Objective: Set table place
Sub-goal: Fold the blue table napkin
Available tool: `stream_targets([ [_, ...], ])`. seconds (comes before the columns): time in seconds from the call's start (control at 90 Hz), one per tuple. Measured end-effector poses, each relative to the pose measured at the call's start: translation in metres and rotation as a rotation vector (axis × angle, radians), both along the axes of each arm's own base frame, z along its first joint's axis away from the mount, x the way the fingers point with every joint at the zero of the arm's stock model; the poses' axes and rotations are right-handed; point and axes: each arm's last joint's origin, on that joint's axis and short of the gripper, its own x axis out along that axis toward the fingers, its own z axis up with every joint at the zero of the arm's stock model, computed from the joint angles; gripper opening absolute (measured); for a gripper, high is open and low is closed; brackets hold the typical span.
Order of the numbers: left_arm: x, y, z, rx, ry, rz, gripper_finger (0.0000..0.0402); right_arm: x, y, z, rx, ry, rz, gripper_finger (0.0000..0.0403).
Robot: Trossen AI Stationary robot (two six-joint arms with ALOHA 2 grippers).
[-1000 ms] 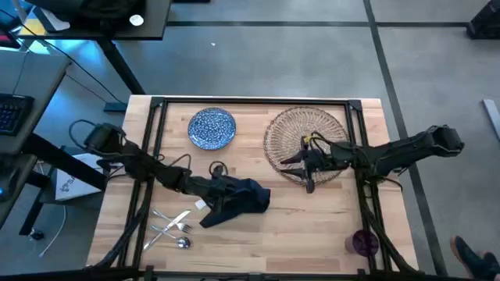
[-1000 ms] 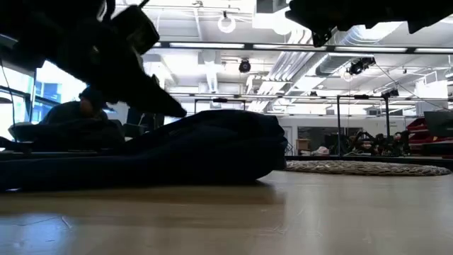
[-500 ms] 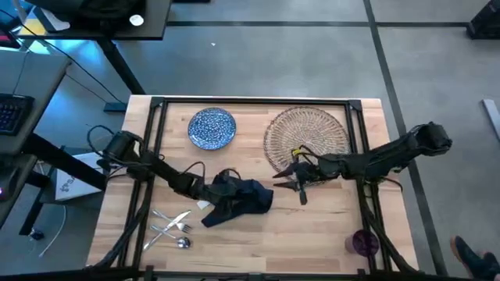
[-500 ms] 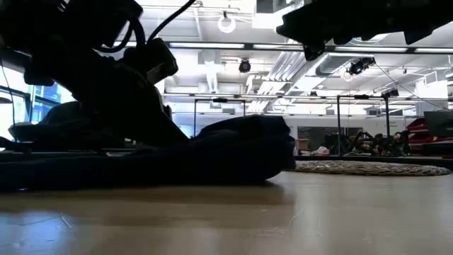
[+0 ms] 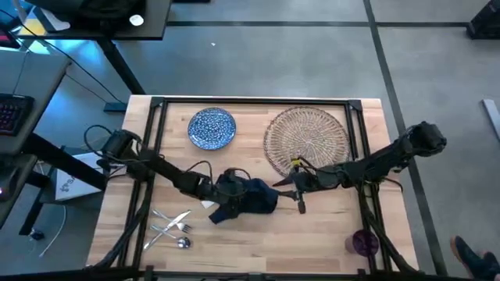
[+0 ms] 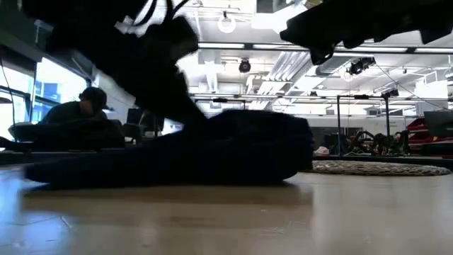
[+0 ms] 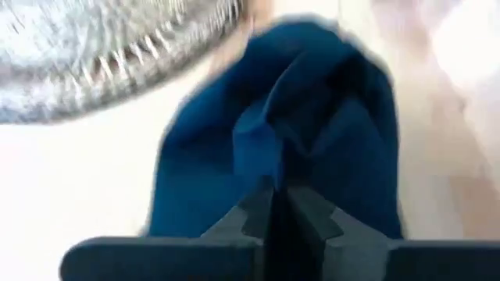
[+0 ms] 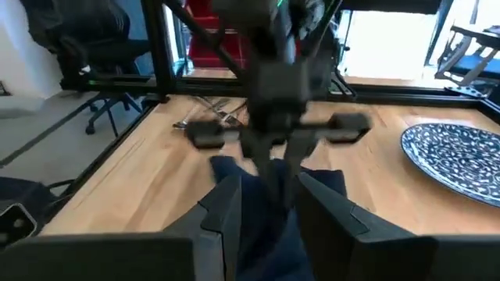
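Observation:
The dark navy napkin (image 5: 248, 200) lies bunched on the wooden table (image 5: 328, 226), in front of the woven placemat (image 5: 306, 139). My left gripper (image 5: 226, 190) is shut on the napkin's left part. My right gripper (image 5: 280, 186) is open at the napkin's right edge. In the right wrist view its two fingers stand on either side of a napkin fold (image 8: 266, 222); I cannot tell whether they touch it. The blue speckled plate (image 5: 212, 127) sits at the far side, the cutlery (image 5: 172, 226) at the near left, and the purple cup (image 5: 365, 242) at the near right. My left gripper pinches a raised fold of the napkin (image 7: 273, 168) between its two shut fingers (image 7: 254, 218). It comes in low from the table's left. How many layers it has cannot be told. The rest of the cloth lies slack and crumpled on the table beyond the fingers.
A black rail frame (image 5: 258, 101) runs along the table's edges. Bare wood lies near the front edge between cutlery and cup. In the room beyond the table, a person (image 6: 78, 117) sits at the left in the low view.
My left gripper has gone toward the table's right edge with the napkin, which has slid along the table and bunched up tighter. My right gripper has come off the placemat, toward the left and the near edge, up to the napkin's right edge.

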Motion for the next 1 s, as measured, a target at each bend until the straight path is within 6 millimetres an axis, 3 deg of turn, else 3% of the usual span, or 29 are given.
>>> stream_targets([
  [0.256, -0.019, 0.025, 0.106, 0.140, -0.122, 0.035, 0.0000, -0.003, 0.007, 0.005, -0.065, -0.064, -0.142, 0.0089],
  [0.444, -0.037, 0.046, 0.156, 0.216, -0.255, 0.094, 0.0000, 0.008, 0.009, 0.022, -0.070, -0.114, -0.219, 0.0089],
  [0.722, -0.041, 0.055, 0.197, 0.358, -0.312, 0.101, 0.0000, 0.050, 0.023, 0.024, -0.218, -0.071, -0.328, 0.0089],
  [1.0, -0.045, 0.057, 0.202, 0.383, -0.292, 0.148, 0.0000, 0.069, 0.025, 0.022, -0.262, -0.029, -0.462, 0.0089],
])
